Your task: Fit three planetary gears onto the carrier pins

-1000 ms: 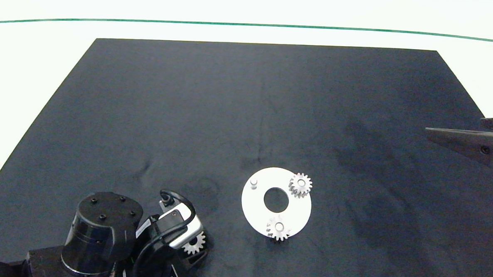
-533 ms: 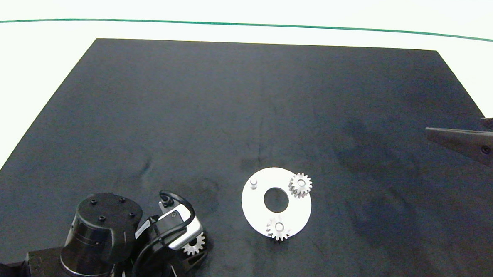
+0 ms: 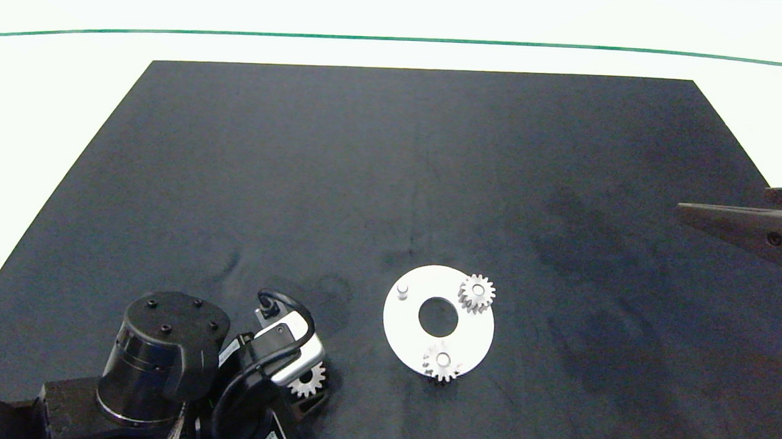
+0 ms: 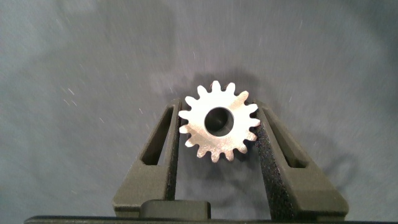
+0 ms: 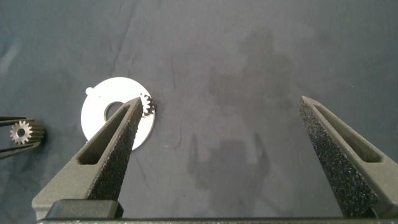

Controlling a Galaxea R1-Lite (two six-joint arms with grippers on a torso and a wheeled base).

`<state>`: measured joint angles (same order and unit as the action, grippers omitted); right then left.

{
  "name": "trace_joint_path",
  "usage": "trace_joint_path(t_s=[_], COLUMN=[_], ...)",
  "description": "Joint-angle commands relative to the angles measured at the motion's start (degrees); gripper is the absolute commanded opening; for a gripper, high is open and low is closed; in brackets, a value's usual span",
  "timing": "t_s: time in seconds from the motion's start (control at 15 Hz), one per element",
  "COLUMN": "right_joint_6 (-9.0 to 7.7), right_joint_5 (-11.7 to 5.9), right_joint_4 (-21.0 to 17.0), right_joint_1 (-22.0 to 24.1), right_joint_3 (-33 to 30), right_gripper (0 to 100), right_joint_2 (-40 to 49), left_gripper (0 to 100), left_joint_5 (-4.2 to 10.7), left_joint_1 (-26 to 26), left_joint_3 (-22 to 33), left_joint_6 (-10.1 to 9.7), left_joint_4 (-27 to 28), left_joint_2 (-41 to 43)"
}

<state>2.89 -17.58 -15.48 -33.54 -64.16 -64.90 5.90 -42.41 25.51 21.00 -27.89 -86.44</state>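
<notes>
Left gripper (image 4: 217, 134) clamps the third small silver-white toothed metal gear (image 4: 218, 121) near-left of the flat white round disc (image 3: 405, 322). Two gears (image 3: 477, 293) sit seated; one short pale cylindrical pin (image 3: 402, 290) stands bare. Risk: smooth teeth slipping, or bore misaligned, jamming on the pin. Right gripper (image 5: 217, 149) spread wide, parked far right.

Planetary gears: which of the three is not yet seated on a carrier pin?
The gear between the left hand's fingers, off the white disc. The other two gears sit on pins; one pin stands bare.
</notes>
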Motion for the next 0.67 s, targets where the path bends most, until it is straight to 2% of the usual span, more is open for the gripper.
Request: trace_joint_path(t_s=[0.07, 0.13, 0.4, 0.67], right_joint_6=[-0.08, 0.01, 0.01, -0.08], right_joint_5=[-0.09, -0.09, -0.09, -0.09], right_joint_4=[-0.07, -0.16, -0.16, -0.34], right_joint_1=[-0.04, -0.13, -0.21, -0.21], right_joint_3=[0.09, 0.35, 1.32, 1.32], right_gripper=[100, 100, 100, 100], right_joint_2=[0.57, 0.74, 2.24, 3.73], left_gripper=[22, 22, 22, 22], left_joint_5=[0.34, 0.96, 1.31, 2.27], left_joint_1=[-0.30, -0.30, -1.01, -2.68], left_joint_3=[4.72, 6.57, 12.89, 16.41], left_joint_6=[0.79, 1.94, 2.11, 1.94], left_joint_4=[3.90, 5.92, 11.81, 12.42], left_joint_2=[1.89, 2.33, 1.98, 0.22])
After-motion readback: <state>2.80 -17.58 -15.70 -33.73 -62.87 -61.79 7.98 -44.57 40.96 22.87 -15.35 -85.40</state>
